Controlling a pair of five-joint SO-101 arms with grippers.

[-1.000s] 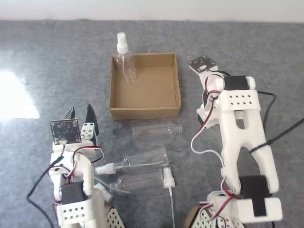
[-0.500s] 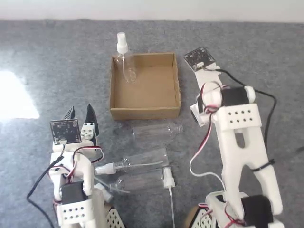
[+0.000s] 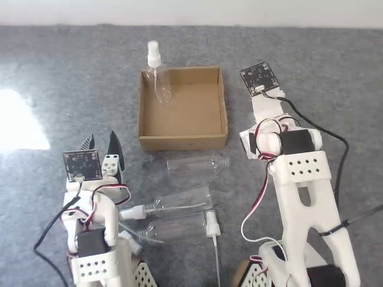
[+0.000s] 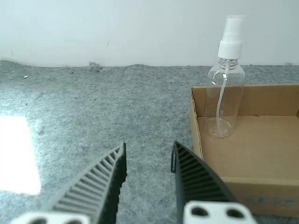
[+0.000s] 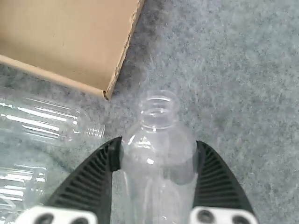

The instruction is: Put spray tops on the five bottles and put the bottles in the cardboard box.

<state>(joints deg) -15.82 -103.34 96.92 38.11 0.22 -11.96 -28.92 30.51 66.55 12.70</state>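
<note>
Jaws of your left gripper [image 4: 149,148] stand released and empty, facing the cardboard box [image 3: 182,142], where one capped bottle [image 3: 159,81] stands upright in a far corner. Your right gripper [image 5: 159,143] grasps an uncapped bottle [image 5: 158,116] near a box corner.

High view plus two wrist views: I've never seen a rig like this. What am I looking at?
Two small robot arms, left and right, sit at a grey mat. The high view looks down from a fixed camera; each wrist view comes from a camera on one arm. The left pincer is open and empty. The right pincer grips an uncapped clear bottle. A cardboard box holds one upright bottle with its spray top. Between the box and the arms lie an uncapped bottle, two further bottles and a loose spray top.
</note>
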